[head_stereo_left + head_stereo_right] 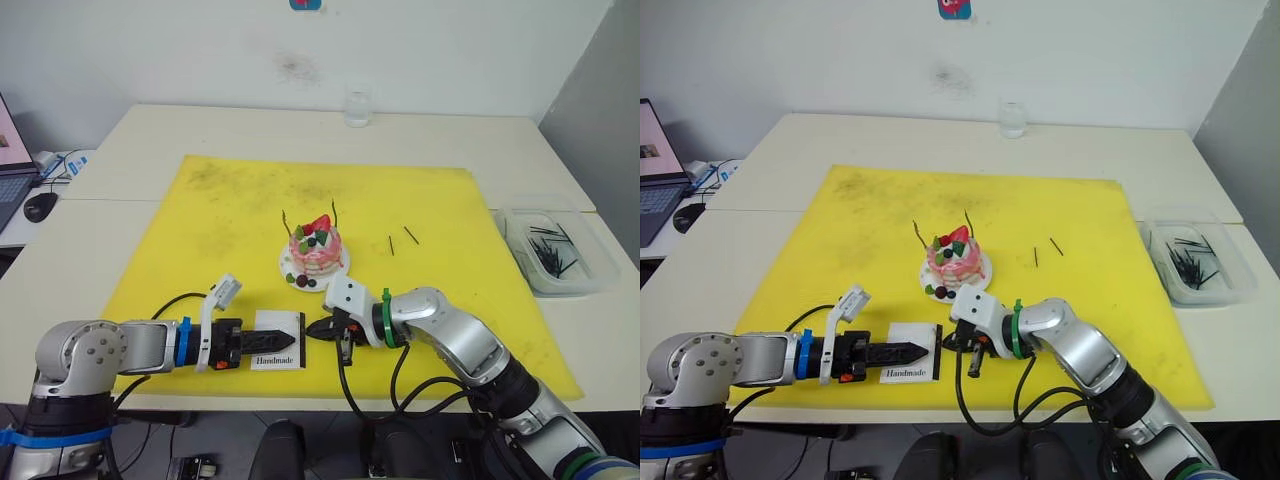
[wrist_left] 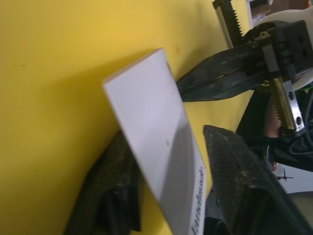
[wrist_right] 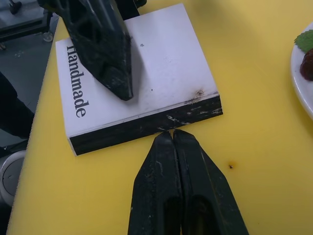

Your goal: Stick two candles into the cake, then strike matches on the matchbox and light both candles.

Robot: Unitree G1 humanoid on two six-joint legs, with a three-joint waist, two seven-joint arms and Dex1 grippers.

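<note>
Black two-finger left gripper (image 1: 902, 351) is closing on the flat white rectangular matchbox (image 1: 277, 339) with black "Handmade" lettering: one finger lies across the box's top face, the other sits beneath it, as the left wrist view shows. The matchbox rests near the front edge of the yellow mat (image 1: 230, 215), its black striking strip (image 3: 146, 128) facing the right gripper (image 3: 172, 134).

Right gripper fingers are pressed together — no gap between them — and their joined tips touch the middle of the striking strip. Whether a match is pinched between them cannot be told.

Behind the matchbox, the small round pink cake (image 1: 315, 250) topped with a red strawberry sits on its white plate (image 1: 290, 268). Two thin candles (image 1: 334, 213) stand upright in the cake — one at each side. Two short dark matches (image 1: 410, 235) lie on the mat to the cake's right. More dark sticks lie in the clear plastic tray (image 1: 590, 275) off the mat's right edge.
</note>
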